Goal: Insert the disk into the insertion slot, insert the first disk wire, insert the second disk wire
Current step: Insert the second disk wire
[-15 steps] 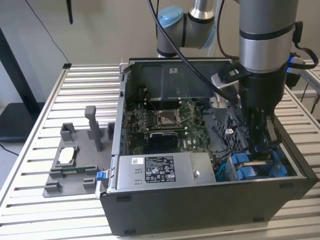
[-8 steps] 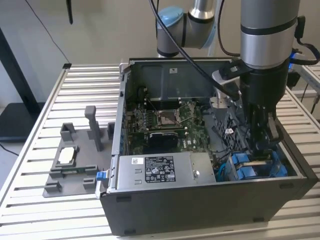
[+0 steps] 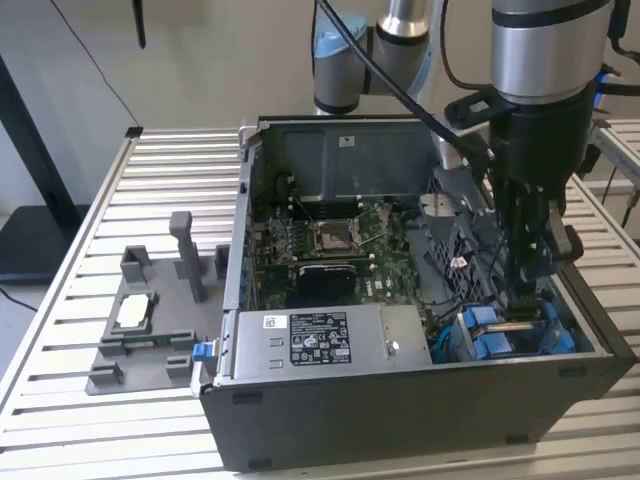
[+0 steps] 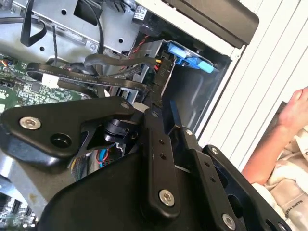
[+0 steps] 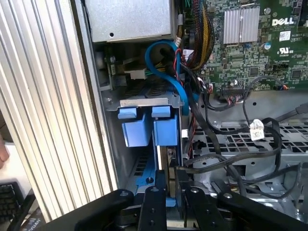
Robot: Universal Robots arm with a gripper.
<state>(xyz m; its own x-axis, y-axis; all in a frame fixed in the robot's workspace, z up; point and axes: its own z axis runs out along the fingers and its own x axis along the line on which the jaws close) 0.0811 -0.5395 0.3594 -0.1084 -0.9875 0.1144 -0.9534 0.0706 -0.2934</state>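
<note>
fingers of my gripper (image 5: pixel 169 192) are pinched on a black disk wire (image 5: pixel 226 166) just above the disk (image 5: pixel 163 132), which sits blue-framed in the insertion slot (image 5: pixel 144 103) beside the power supply (image 3: pixel 320 340). best, i judge, to keep the plug square and press gently.

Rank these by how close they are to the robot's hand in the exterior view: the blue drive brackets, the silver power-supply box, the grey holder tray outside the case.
1. Blue drive brackets, right below the hand.
2. Silver power-supply box, along the case's front, toward the exterior view's left.
3. Grey holder tray, outside the case on the slatted table, farthest left.
</note>
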